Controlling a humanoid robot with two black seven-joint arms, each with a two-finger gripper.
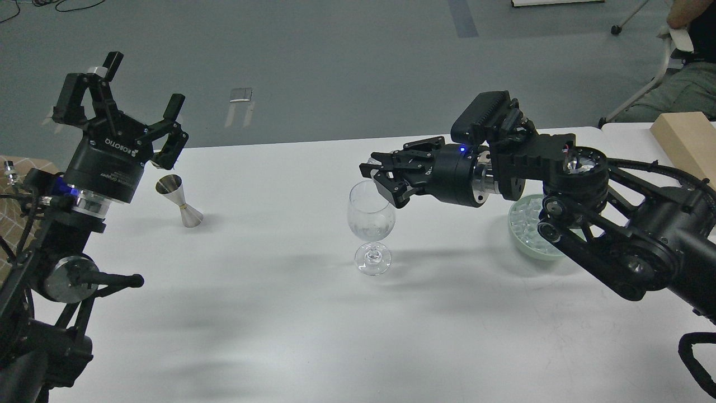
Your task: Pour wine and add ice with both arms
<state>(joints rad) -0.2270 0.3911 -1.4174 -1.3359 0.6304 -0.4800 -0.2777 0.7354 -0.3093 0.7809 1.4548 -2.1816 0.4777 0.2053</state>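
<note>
Some ice seemingly in glass already; right fingers near-closed above rim, contents unclear. Left fingers spread, empty; wine unpoured.

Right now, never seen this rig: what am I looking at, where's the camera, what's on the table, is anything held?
One picture, taken from the robot's own head, looking forward and down at a white table. The two black jointed limbs are its arms.

The left gripper is raised at the table's left edge, fingers spread open and empty. Beside it on the table stands a small metal jigger.

The right gripper reaches in sideways, its fingers drawn together just above the rim of a clear wine glass standing mid-table. Something small and pale shows at the fingertips, perhaps an ice cube, but I cannot tell for sure.

Behind that arm sits a pale green bowl of ice. A tan box lies at the far right.
</note>
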